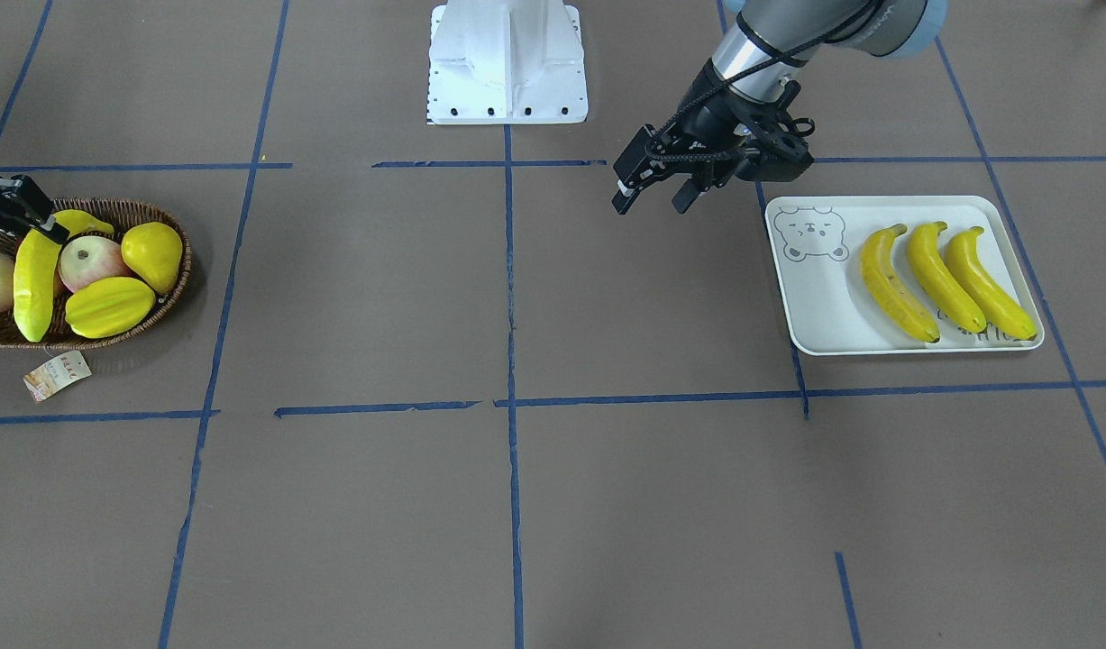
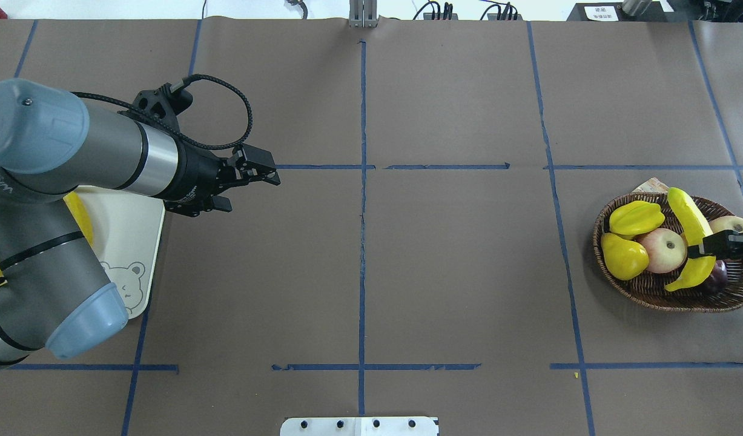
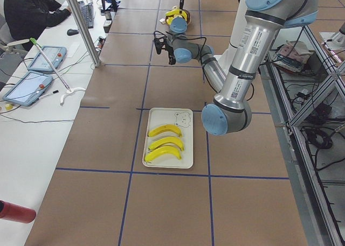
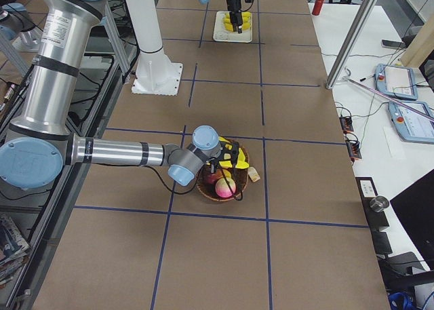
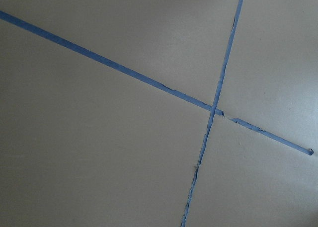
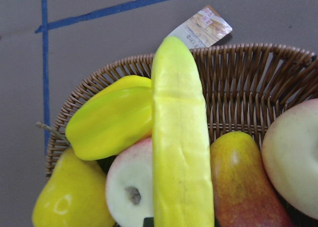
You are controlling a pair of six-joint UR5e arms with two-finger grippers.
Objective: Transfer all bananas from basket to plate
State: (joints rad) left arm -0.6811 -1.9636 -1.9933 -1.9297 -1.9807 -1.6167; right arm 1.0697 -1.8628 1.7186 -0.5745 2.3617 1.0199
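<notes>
Three bananas (image 1: 945,279) lie side by side on the white bear plate (image 1: 823,306). A fourth banana (image 1: 31,288) lies across the other fruit in the wicker basket (image 1: 179,275). It also fills the middle of the right wrist view (image 6: 181,152). My right gripper (image 2: 705,248) is shut on the banana near its middle, at the basket. My left gripper (image 1: 651,204) is open and empty. It hangs above the table, just off the plate's bear corner.
The basket also holds a yellow pear (image 1: 153,255), a starfruit (image 1: 109,306), an apple (image 1: 91,261) and other fruit. Its paper tag (image 1: 57,374) lies on the table. The robot's white base (image 1: 507,63) stands at the table's edge. An operator (image 3: 27,12) sits at a side desk.
</notes>
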